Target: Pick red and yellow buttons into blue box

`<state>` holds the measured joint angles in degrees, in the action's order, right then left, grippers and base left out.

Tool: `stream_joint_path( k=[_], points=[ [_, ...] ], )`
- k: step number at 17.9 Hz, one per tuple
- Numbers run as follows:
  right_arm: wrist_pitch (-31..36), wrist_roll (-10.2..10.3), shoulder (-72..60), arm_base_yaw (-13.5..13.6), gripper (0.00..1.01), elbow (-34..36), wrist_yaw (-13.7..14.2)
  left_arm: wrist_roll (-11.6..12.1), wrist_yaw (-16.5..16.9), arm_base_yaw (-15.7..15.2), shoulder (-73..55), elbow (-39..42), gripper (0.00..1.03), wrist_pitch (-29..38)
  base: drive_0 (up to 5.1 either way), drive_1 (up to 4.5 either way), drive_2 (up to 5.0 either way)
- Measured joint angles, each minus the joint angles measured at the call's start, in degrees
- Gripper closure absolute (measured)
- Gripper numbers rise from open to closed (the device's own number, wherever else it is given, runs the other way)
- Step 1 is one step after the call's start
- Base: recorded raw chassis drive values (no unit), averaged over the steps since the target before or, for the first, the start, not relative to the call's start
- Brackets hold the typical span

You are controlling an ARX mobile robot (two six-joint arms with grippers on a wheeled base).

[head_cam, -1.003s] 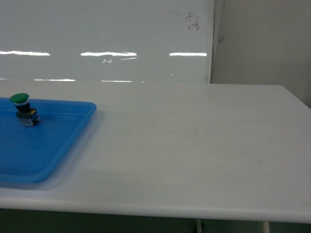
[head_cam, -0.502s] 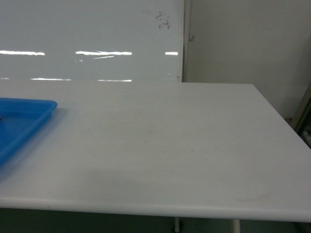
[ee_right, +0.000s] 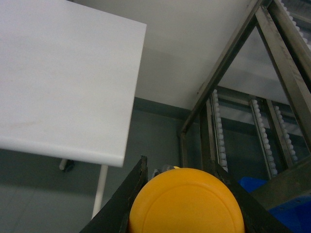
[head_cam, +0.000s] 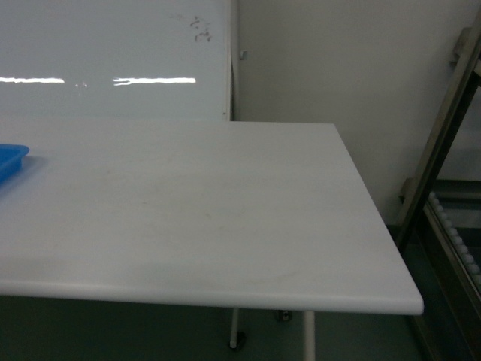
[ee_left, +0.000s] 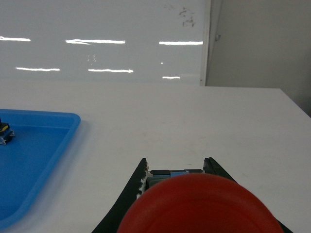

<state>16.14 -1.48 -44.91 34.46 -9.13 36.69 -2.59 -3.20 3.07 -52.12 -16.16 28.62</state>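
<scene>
The table surface is bare apart from the tray at its left edge, while a metal rack stands just beyond its right end, narrowing passage there.

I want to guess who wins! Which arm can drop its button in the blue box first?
Probably the right gripper: it holds the yellow button off the table, with blue plastic nearby, perhaps the box. The left gripper holds its red button over the table.

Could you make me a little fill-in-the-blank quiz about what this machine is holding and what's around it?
1. The left gripper holds a button with a ____ cap.
2. The right gripper holds a button whose cap is ____.
3. The shallow tray on the white table is ____ in colour.
4. Right of the table stands a metal ____ with rollers.

Missing words: red; yellow; blue; rack
</scene>
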Motion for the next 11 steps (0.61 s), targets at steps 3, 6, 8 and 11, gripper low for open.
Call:
stream_joint_path(
  k=[3, 6, 8, 11],
  points=[
    [-0.09, 0.0, -0.02, 0.0, 0.69, 0.0, 0.0, 0.0, 0.0, 0.0, 0.07, 0.0, 0.76, -0.11, 4.6, -3.98, -0.8],
    [0.07, 0.0, 0.0, 0.0, 0.69, 0.0, -0.02, 0.0, 0.0, 0.0, 0.07, 0.0, 0.76, 0.04, 4.7, -3.85, -0.6],
    [-0.02, 0.0, 0.0, 0.0, 0.69, 0.0, 0.0, 0.0, 0.0, 0.0, 0.02, 0.0, 0.76, -0.11, 4.6, -3.93, -0.7],
    [-0.02, 0.0, 0.0, 0.0, 0.69, 0.0, 0.0, 0.0, -0.02, 0.0, 0.02, 0.0, 0.76, -0.07, 4.6, -3.93, -0.7]
  ],
)
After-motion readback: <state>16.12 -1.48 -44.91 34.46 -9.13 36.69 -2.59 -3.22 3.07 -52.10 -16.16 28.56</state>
